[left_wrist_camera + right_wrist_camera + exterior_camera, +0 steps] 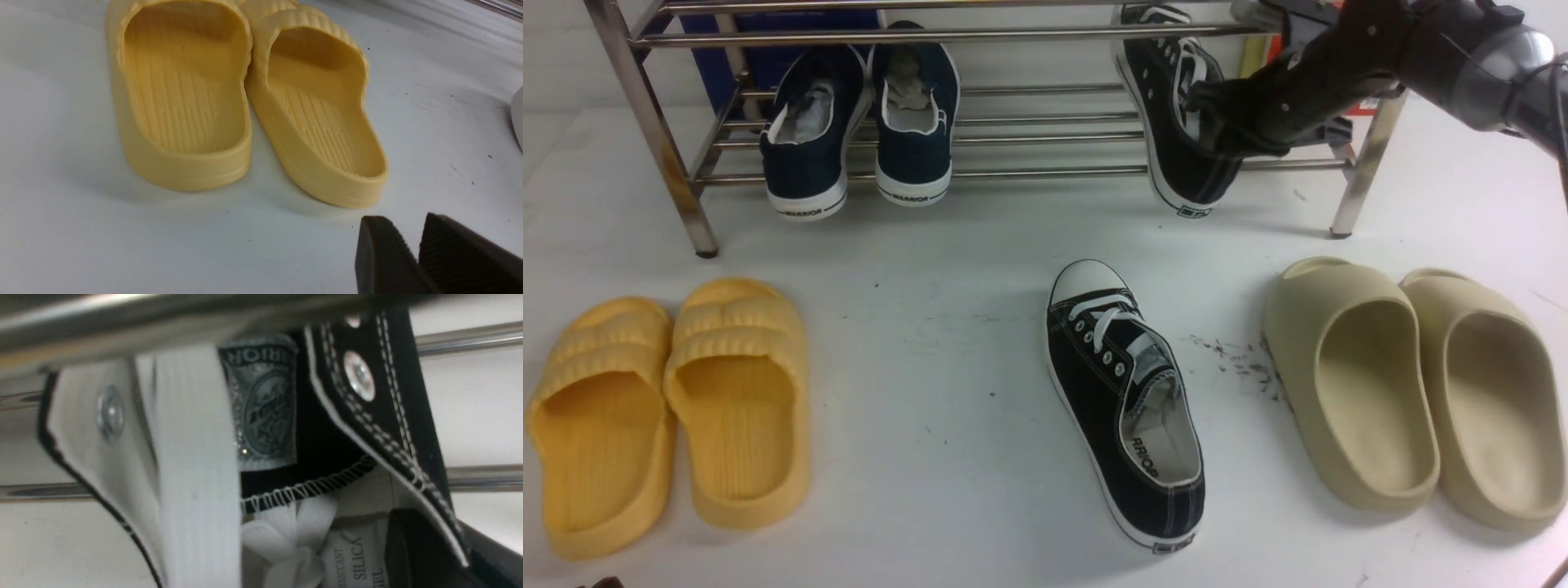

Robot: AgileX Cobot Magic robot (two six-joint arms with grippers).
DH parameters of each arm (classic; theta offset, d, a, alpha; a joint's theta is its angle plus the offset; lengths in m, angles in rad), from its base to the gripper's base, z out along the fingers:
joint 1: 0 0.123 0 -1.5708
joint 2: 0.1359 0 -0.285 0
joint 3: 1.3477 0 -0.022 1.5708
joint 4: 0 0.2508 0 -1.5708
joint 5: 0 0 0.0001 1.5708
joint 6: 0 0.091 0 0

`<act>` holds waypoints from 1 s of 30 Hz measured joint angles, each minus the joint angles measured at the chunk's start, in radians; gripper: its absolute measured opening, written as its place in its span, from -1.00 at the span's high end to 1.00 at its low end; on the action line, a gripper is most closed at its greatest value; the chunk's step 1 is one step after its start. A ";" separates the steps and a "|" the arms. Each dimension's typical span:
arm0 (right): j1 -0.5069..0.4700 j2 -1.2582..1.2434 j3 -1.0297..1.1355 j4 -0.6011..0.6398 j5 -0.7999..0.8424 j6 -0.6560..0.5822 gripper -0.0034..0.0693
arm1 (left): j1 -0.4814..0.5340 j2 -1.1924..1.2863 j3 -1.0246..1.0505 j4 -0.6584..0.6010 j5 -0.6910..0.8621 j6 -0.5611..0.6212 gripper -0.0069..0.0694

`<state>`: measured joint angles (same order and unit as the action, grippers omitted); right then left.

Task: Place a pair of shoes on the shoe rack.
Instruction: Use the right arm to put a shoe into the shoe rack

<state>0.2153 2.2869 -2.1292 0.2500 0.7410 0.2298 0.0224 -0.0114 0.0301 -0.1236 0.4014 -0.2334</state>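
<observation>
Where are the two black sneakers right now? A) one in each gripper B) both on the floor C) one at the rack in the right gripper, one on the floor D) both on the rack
C: the right gripper holds one black sneaker at the shoe rack; the other black sneaker lies on the floor.

A robot test bench, lab-like: a scuffed white table (pixel 964 245) carries a steel shoe rack (pixel 654 131) whose bars surround the right tool (pixel 1213 122), with foam slides (pixel 735 392) paired neatly in front of it.
</observation>
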 joint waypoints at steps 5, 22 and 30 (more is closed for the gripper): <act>-0.009 0.006 0.000 0.004 -0.016 0.000 0.80 | 0.000 0.000 0.000 0.000 0.000 0.000 0.38; -0.012 -0.009 -0.007 0.050 -0.022 -0.009 0.03 | 0.000 0.000 0.000 0.000 0.000 0.000 0.33; -0.012 -0.128 -0.010 0.055 0.166 -0.129 -0.16 | 0.000 0.000 0.000 0.000 0.000 0.000 0.32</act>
<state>0.2029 2.1593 -2.1390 0.3047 0.9065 0.1009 0.0224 -0.0114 0.0301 -0.1236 0.4014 -0.2334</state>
